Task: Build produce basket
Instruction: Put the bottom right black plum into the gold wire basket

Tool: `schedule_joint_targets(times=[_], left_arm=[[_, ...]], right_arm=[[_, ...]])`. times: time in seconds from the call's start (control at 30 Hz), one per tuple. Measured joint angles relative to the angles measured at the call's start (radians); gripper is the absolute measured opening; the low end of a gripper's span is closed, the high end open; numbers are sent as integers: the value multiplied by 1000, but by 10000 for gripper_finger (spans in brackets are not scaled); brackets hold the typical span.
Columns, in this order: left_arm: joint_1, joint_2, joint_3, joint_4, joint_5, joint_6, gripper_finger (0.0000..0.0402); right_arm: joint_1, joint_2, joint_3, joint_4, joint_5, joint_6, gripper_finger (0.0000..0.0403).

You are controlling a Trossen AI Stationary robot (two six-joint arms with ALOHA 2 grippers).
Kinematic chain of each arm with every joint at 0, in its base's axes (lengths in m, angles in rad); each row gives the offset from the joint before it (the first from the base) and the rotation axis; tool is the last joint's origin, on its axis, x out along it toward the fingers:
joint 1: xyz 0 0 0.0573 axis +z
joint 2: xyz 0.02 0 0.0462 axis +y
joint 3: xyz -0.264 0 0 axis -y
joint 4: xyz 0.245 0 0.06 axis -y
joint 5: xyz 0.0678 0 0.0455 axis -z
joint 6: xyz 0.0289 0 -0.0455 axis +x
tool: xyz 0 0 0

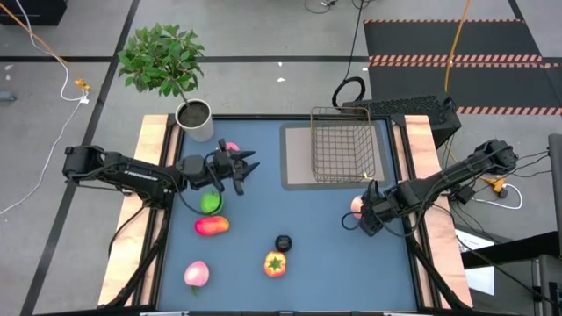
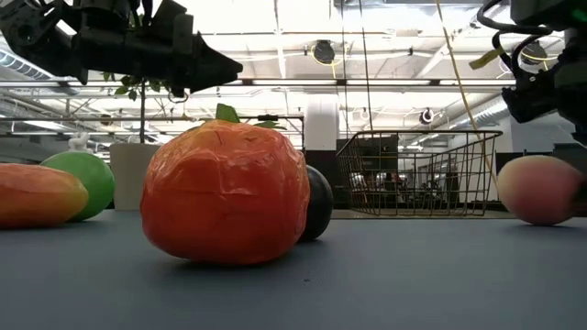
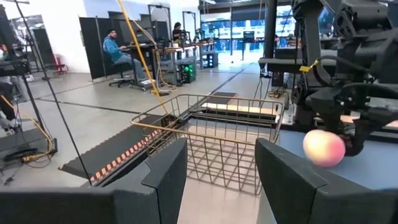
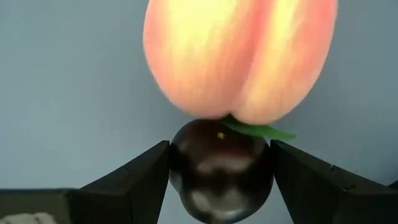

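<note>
Meanwhile, the right tool [image 4: 219, 180] pinches a small dark ball [image 4: 221, 168] between its fingers, low over the blue bench [image 1: 316, 246] at its right side, and a pink peach [image 4: 239, 56] sits touching that ball just ahead of it. The wire-mesh basket [image 1: 341, 145] stands upright and apparently empty on a grey mat [image 1: 294, 158] at the far side, a short way from this tool.

The left tool [image 1: 244, 168] hangs above the bench's left part, its fingers [image 3: 165, 174] spread and holding nothing, aimed toward the basket. Below and beside it lie a green apple [image 1: 211, 203] and a red-orange piece [image 1: 212, 226]; a second peach [image 1: 197, 274], an orange pepper [image 1: 275, 263] and another dark ball [image 1: 283, 242] rest nearer the front edge, and one more pink piece [image 1: 232, 147] lies just behind the left wrist.

The likely trouble is the peach pressed against the held ball: a lift or swing could nudge it into rolling toward the right edge of the bench. The ball is round and glossy, gripped near its middle, so a slightly off-centre squeeze could let it squirt free on the way over. The basket looks light, so a tool catching its rim could shove it off the mat or tip it. A white potted plant [image 1: 195, 118] at the far left corner stands close to the left arm's path.
</note>
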Motion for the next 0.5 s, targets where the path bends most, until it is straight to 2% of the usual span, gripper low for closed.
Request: schedule_joint_targets(times=[0.3,0.5], left_arm=[[-2,0,0,6,0,-19,191],[-4,0,0,5,0,-21,191]], right_arm=[[0,0,0,38,10,22,258],[0,0,0,173,10,-15,258]])
